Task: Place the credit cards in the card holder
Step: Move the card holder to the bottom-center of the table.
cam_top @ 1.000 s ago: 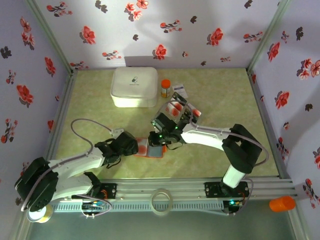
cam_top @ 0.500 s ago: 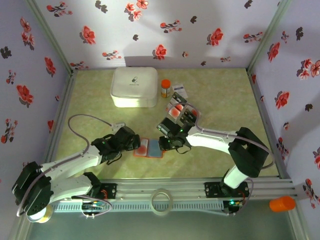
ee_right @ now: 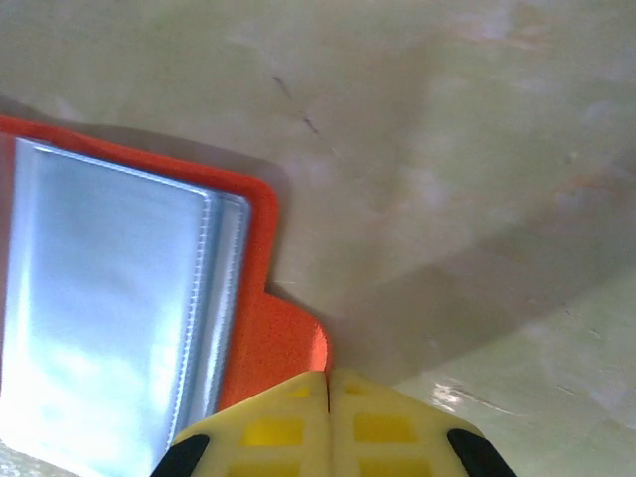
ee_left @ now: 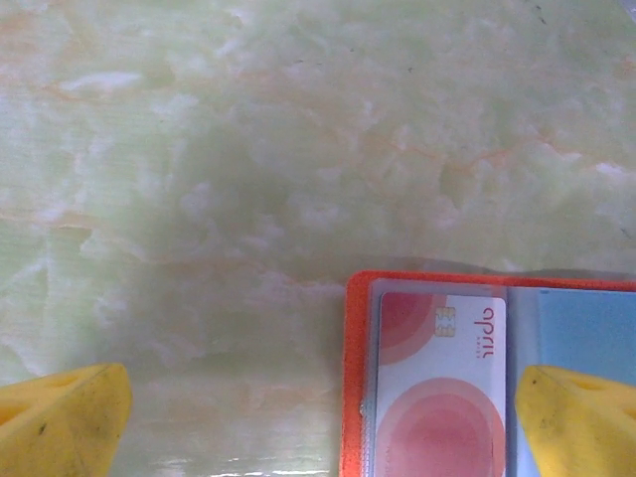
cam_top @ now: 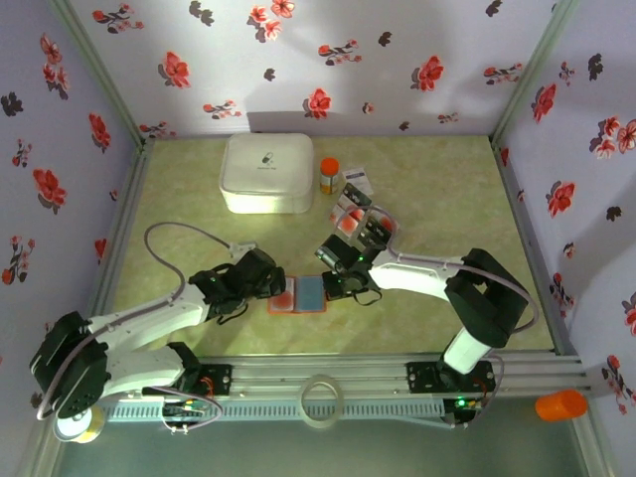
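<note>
The card holder (cam_top: pixel 310 293) lies open on the table, orange-red outside and light blue inside. A white credit card with red circles (ee_left: pixel 442 383) sits in its left clear sleeve. The right sleeves (ee_right: pixel 99 328) look shiny and bare. My left gripper (cam_top: pixel 268 286) hovers open at the holder's left edge, one yellow fingertip (ee_left: pixel 60 422) over the table and the other over the blue half. My right gripper (ee_right: pixel 328 383) is shut at the holder's right side, pinching its orange tab (ee_right: pixel 288 343). Several loose credit cards (cam_top: pixel 358 214) lie heaped behind the right gripper.
A big white rounded box (cam_top: pixel 265 172) stands at the back, with an orange-capped bottle (cam_top: pixel 329 175) beside it. A tape ring (cam_top: pixel 321 399) lies on the front rail. An orange cup (cam_top: pixel 561 404) sits in front of the front rail, at the right.
My right gripper moved down from over the holder's blue half to its right edge, opened briefly and shut on the tab. The left gripper shifted slightly right.
</note>
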Controlling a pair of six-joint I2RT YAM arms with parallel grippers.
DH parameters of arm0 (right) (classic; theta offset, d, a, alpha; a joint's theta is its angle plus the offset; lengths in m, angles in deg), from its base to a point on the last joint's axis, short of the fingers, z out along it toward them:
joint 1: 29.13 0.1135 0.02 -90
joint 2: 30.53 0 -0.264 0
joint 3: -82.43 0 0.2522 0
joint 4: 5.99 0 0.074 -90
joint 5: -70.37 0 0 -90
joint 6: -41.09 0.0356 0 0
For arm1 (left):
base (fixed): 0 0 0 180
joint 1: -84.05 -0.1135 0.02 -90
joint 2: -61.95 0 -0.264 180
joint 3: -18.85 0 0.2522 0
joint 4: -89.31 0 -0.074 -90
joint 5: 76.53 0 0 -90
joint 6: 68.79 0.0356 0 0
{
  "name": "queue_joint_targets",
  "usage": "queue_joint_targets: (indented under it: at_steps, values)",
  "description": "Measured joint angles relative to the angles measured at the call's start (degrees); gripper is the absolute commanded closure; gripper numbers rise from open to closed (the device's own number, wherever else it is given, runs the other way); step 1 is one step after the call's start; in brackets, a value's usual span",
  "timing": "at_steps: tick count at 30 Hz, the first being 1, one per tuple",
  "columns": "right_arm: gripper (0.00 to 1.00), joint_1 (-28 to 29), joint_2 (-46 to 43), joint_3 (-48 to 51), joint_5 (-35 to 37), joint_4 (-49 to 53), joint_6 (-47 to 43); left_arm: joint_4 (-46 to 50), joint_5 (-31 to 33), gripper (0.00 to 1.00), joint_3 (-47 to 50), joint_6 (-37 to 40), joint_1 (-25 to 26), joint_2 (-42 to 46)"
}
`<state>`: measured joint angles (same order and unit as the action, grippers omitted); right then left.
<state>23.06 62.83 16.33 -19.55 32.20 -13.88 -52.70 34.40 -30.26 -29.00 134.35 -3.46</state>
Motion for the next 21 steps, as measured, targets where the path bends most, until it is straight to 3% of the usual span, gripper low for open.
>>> queue_joint_targets:
  at_steps: [3, 8, 11, 16, 21]
  values:
    - [1.0, -0.6, -1.8, 1.2, 0.0, 0.2, 0.0, -0.3, 0.0, 0.0, -0.9, 0.0, 0.9, -1.2]
    - [0.76, -0.7, -3.9, 1.6, 0.0, 0.6, 0.2, -1.7, -0.2, 0.0, -2.9, 0.0, 2.6, -4.8]
    - [0.74, -0.7, -5.6, 1.6, -0.1, 1.1, 0.3, -2.5, -0.2, 0.0, -3.9, -0.2, 3.7, -6.8]
    - [0.81, -1.0, -8.8, 1.4, -0.4, 1.2, 0.5, -3.8, -0.2, 0.0, -4.5, -0.5, 5.5, -8.7]
    - [0.96, -2.4, -8.2, 0.3, -2.6, 1.0, 0.7, -4.7, -0.2, 0.0, -4.5, -1.8, 7.3, -10.4]
